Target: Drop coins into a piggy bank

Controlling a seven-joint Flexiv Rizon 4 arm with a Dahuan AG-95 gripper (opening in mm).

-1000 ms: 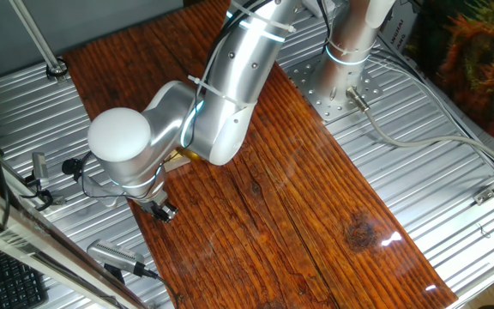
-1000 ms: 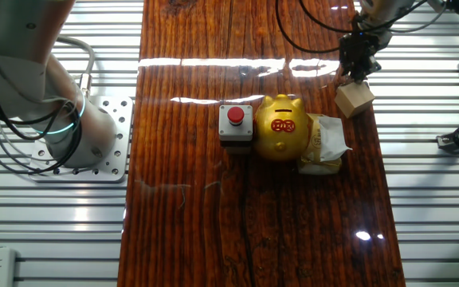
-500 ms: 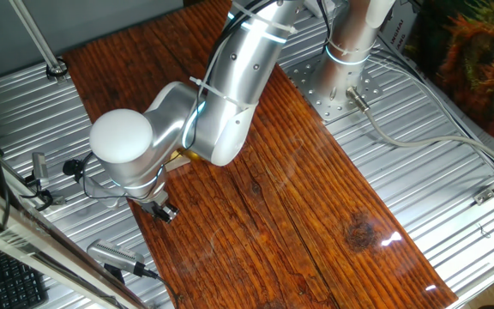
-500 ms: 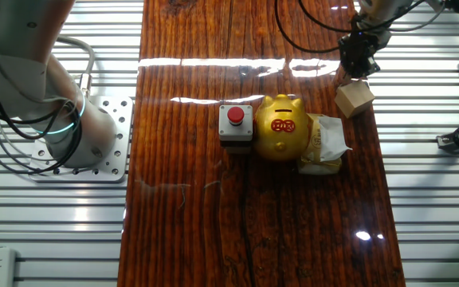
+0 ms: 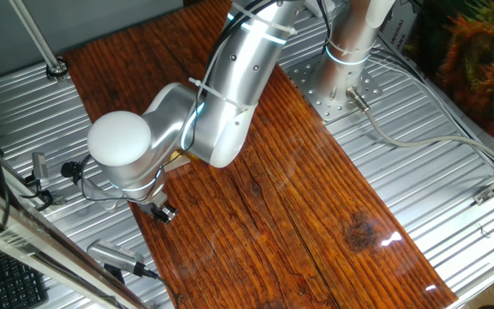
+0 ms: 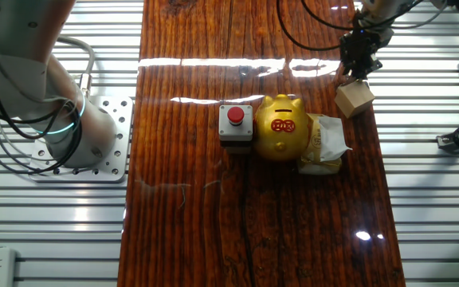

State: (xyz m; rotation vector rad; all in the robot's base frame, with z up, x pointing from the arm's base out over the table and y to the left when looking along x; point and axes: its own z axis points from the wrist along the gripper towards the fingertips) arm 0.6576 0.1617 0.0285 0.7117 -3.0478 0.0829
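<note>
The gripper [image 6: 349,73] is hanging at the far edge of the wooden table [image 6: 213,223], and its dark fingers [image 6: 358,65] are pointing down right at the upper corner of a light wooden block [image 6: 355,99]. They are looking close together, but I cannot tell if they are really closed or if they are holding something, because the tips are too small and dark. In the one fixed view the gripper [image 5: 163,211] is showing only as a small black tip under the big white joint of the arm [image 5: 120,148].

The piggy bank [image 6: 282,127] is standing near the fingers but apart from them, toward the middle of the table. It is shiny gold with a red mark on top. A crumpled pale packet [image 6: 323,144] is touching it on the block's side, and a white box with a red button [image 6: 236,122] is sitting just beside it on the other side.
</note>
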